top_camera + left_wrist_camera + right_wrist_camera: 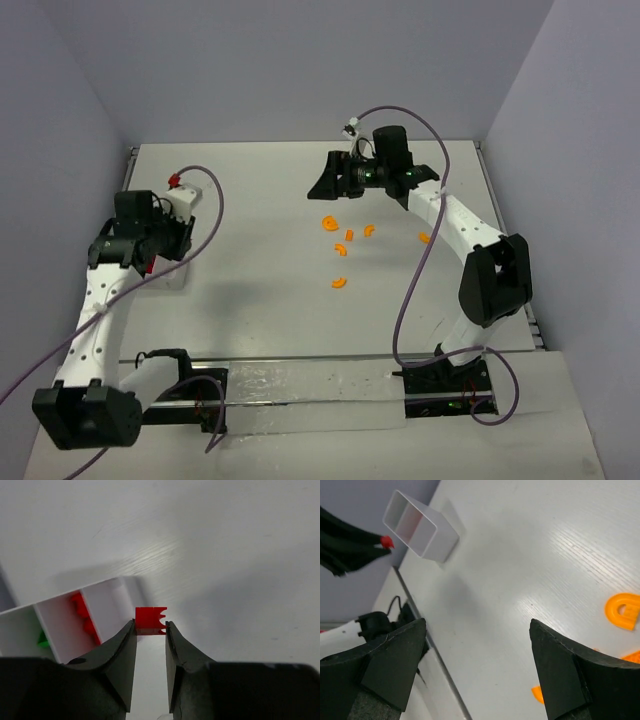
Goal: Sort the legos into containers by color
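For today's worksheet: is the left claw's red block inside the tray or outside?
Outside: the left claw holds the red block beside the tray.

White wood-grain table between plain lavender-grey walls, soft even light.

tray: smooth plastic; table: matt woodgrain; red lego: glossy plastic
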Robot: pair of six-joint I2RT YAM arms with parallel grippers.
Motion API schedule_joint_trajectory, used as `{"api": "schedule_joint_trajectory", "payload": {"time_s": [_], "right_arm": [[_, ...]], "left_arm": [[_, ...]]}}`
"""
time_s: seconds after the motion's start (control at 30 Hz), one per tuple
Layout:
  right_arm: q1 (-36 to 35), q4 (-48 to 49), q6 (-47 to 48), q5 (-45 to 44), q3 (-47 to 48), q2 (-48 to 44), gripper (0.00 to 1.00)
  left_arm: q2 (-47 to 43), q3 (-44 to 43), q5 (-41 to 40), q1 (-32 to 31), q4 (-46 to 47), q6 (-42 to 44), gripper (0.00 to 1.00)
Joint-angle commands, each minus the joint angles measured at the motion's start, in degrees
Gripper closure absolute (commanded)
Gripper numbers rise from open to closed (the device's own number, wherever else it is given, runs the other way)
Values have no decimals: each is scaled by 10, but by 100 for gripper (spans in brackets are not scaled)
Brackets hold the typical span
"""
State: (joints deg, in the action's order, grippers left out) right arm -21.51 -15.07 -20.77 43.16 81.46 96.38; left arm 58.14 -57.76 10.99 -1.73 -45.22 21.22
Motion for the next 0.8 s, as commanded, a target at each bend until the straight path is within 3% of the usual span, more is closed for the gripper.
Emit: {"api": "schedule_joint_trajectory", "payload": {"time_s": [0.0,0.1,0.23,0.77], "right_arm": [[-3,-59,76,-39,26,-23,9],[-4,-66,77,-37,29,-17,9],[-4,-70,77,-34,31,-11,9],[-2,-77,78,-24,38,4,9]], "left_arm": [[72,-95,14,107,-108,83,100],[143,-156,0,165,-143,100,100],[179,-179,-36,183,-157,106,100],[230,-163,-83,189,-136,117,92]]}}
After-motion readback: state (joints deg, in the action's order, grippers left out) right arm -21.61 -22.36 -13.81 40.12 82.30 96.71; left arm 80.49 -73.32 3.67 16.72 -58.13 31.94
